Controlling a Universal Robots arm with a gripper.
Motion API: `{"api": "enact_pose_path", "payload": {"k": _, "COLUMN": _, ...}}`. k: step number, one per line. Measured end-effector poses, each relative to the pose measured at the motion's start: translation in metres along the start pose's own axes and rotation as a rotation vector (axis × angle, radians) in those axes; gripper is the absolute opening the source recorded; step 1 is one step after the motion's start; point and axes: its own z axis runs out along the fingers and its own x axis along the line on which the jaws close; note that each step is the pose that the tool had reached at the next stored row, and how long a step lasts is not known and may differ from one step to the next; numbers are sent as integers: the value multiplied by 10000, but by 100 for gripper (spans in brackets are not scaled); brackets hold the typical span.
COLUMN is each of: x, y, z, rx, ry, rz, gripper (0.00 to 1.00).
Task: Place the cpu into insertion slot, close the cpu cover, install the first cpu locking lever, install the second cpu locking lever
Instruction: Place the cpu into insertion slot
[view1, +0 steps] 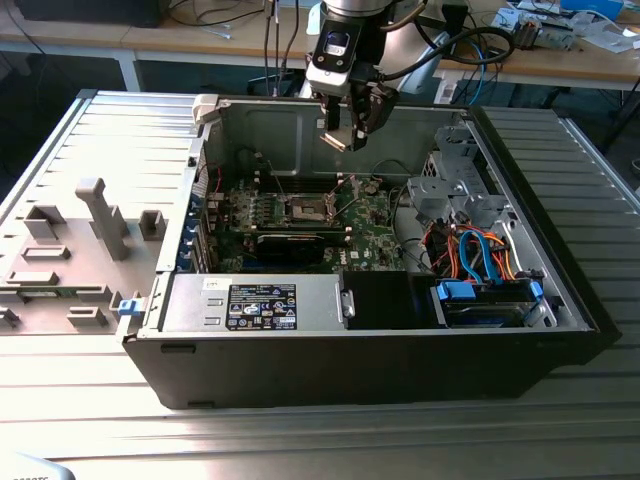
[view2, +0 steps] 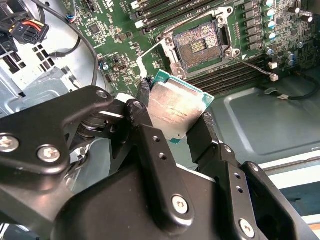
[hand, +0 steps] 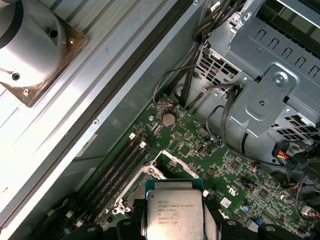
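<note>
Cpu (view2: 176, 109), light, stiff but probably fragile (edges only), sits pinched in the gripper (view1: 345, 138), one o'clock of the exterior view's slot (view1: 305, 208).

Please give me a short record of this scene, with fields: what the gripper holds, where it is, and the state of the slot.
gripper: shut on the cpu
cpu: held by two opposite edges, metal top showing in both wrist views
place: over the open case, above the motherboard
slot: empty, dark centre bare, apart from the cpu
task state: cpu not yet placed
</note>
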Motion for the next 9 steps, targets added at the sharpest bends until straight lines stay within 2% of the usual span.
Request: {"api": "enact_pose_path", "payload": {"k": 9, "x": 0, "y": 0, "z": 3, "rx": -1, "ry": -6, "rz": 68, "gripper": 55}}
